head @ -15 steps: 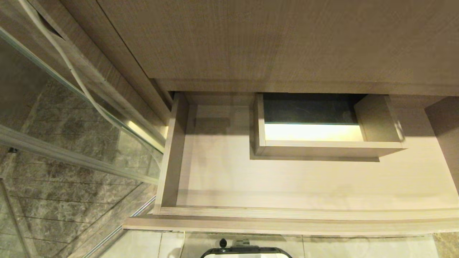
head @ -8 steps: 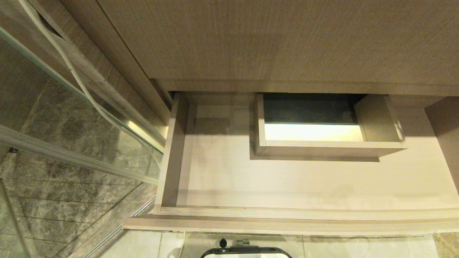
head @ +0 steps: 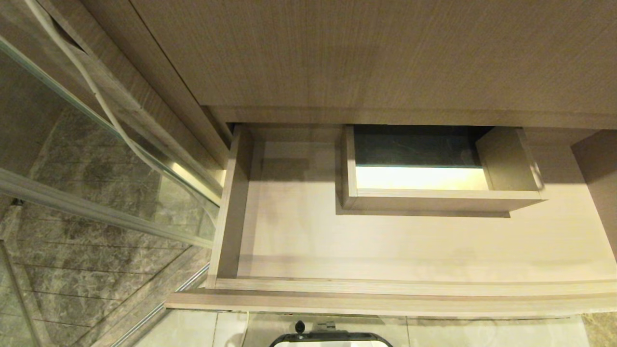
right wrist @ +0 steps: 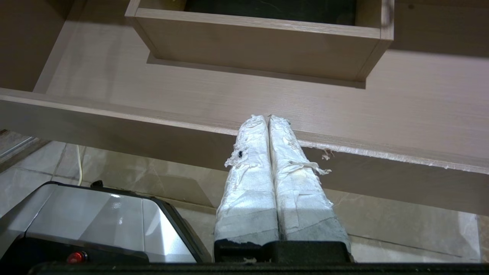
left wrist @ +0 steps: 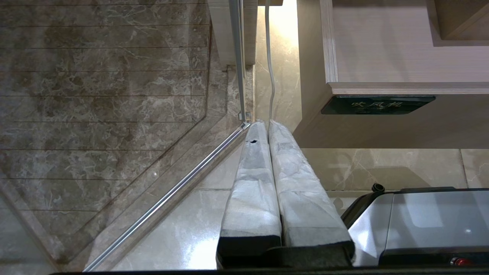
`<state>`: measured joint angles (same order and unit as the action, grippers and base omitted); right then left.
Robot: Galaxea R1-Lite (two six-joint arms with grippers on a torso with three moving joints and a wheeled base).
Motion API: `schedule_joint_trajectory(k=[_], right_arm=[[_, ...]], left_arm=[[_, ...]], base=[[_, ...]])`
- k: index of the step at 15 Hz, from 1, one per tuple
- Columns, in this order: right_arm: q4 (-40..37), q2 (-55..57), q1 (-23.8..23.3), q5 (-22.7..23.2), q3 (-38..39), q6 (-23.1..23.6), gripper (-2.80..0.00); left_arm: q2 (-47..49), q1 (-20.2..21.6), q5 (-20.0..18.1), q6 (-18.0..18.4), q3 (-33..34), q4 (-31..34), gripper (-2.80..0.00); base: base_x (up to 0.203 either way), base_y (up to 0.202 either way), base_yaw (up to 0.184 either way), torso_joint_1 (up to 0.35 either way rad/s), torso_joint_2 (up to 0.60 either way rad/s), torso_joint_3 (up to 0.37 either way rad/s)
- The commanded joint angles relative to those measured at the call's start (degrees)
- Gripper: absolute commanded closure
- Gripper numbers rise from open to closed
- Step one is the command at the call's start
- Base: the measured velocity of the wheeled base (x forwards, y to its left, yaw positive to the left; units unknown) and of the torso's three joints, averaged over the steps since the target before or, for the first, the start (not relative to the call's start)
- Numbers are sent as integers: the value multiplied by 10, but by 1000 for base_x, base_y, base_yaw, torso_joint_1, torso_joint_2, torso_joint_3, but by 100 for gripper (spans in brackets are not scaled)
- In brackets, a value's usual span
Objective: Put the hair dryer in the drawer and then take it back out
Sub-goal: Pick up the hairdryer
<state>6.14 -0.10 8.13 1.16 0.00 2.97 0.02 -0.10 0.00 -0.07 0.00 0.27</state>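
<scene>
The drawer (head: 385, 294) stands pulled out below the vanity, a wide shallow beige wood-grain box with nothing lying on its floor. A boxed cutout (head: 434, 200) sits at its middle back. The hair dryer is out of view. My left gripper (left wrist: 266, 123) is shut with nothing in it and hangs low beside the drawer's left corner (left wrist: 330, 86). My right gripper (right wrist: 268, 117) is shut and holds nothing, just below the drawer's front edge (right wrist: 153, 122). Neither arm shows in the head view.
A glass shower partition (head: 96, 159) with a metal rail stands to the left of the vanity. A white cord (head: 103, 108) runs down beside it. A black label (left wrist: 376, 104) sits on the drawer front. My base (head: 330, 340) is on the tiled floor below.
</scene>
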Motion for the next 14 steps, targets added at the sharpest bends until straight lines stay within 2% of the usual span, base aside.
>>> schedule_joint_trajectory(k=[1,10,14], right_arm=[[0,-22,0,1,23,2,0],[0,-22,0,2,23,1,0],[3,-22,1,0,23,-1,0]], left_arm=[[0,0,0,0,1,0,0],[0,0,0,0,1,0,0],[0,0,0,0,1,0,0]], base=[[0,0,0,0,0,0],[0,0,0,13,-17,-5],[2,-1,25,228,-420,-186]])
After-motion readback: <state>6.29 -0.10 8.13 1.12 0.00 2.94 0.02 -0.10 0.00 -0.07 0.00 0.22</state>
